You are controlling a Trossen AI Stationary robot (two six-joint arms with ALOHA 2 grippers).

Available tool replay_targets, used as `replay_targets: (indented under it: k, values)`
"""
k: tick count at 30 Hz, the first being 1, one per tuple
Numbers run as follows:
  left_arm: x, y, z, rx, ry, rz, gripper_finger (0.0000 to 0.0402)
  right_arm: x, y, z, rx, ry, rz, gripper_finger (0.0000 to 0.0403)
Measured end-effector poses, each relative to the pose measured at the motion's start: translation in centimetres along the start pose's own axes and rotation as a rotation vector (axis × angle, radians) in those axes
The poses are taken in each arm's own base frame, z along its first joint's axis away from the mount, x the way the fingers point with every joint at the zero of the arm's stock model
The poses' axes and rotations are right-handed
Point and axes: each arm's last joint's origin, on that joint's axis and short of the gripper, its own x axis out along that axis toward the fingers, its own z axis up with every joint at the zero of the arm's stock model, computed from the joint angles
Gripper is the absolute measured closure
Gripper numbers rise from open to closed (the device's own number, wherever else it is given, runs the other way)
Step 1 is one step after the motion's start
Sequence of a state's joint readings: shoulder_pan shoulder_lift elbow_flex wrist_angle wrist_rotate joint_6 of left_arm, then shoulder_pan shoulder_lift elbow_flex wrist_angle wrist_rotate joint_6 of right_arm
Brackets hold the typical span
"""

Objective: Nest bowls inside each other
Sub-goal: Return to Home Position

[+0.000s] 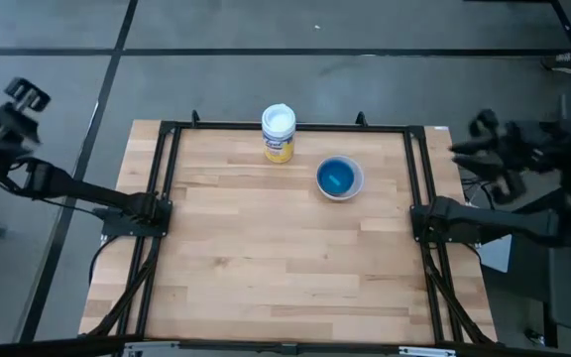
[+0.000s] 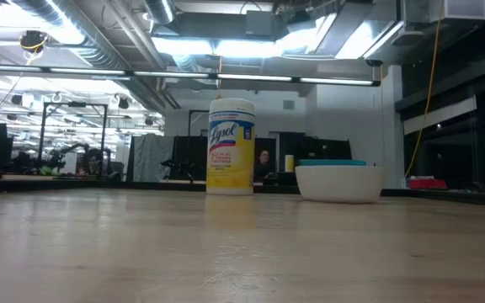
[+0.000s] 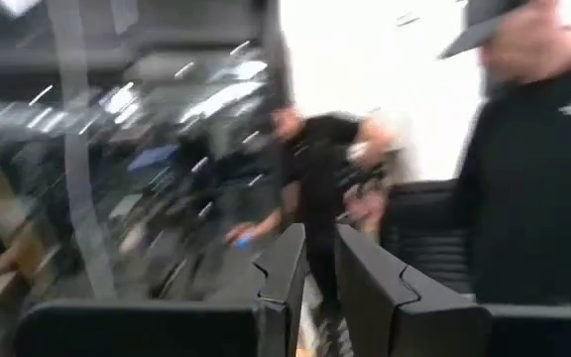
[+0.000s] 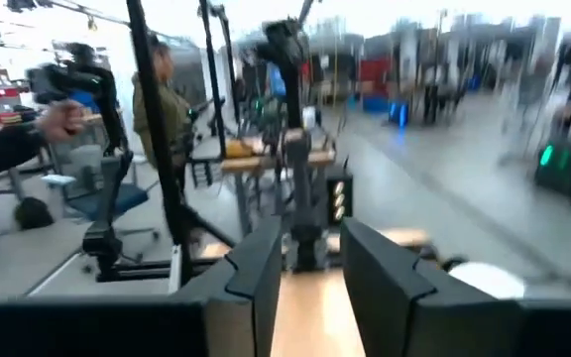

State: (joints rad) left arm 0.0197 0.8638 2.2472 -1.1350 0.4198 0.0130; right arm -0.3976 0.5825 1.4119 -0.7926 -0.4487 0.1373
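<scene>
Nested bowls (image 1: 340,178) beside container (image 1: 279,134)

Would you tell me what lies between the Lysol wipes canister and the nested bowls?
Nothing: only bare wooden tabletop separates the Lysol canister from the nested bowls, as the high view shows.

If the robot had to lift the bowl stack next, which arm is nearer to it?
Right, probably. The bowl stack sits right of the table's middle, nearer the right arm's base. The right gripper and left gripper both hang outside the table edges.
</scene>
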Motion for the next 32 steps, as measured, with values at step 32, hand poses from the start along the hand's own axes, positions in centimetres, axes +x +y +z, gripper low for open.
replay_targets:
  k: [32]
  values:
    - [-1.8, -3.4, -21.1, 0.016, -0.036, 0.232, 0.0345, -1.1, -2.2, -15.4, -0.140, -0.178, -0.192, 0.0305]
